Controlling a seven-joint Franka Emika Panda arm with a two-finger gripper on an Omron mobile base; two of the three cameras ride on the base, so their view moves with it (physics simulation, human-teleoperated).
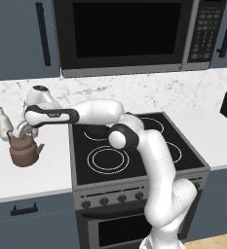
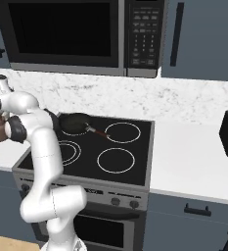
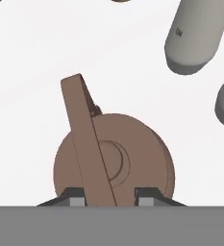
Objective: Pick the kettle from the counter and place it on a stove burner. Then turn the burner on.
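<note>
Gripper (image 3: 111, 196) directly above kettle (image 3: 114, 158), one fingertip (image 3: 75, 196) each side of arched handle; jaws not yet closed on it, gaps remain. Kettle stands on counter (image 1: 51, 170) left of cooktop (image 1: 134, 151). Handle long axis crosses gap between fingertips. Target burner (image 1: 108, 159) lies right of kettle.

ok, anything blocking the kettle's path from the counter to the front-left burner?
Nothing visible. The kettle sits on the counter left of the cooktop, gripper straddling its handle. The front-left burner is bare. The frying pan sits on the rear-left burner, and the white bottle stands behind the kettle, off the route.
</note>
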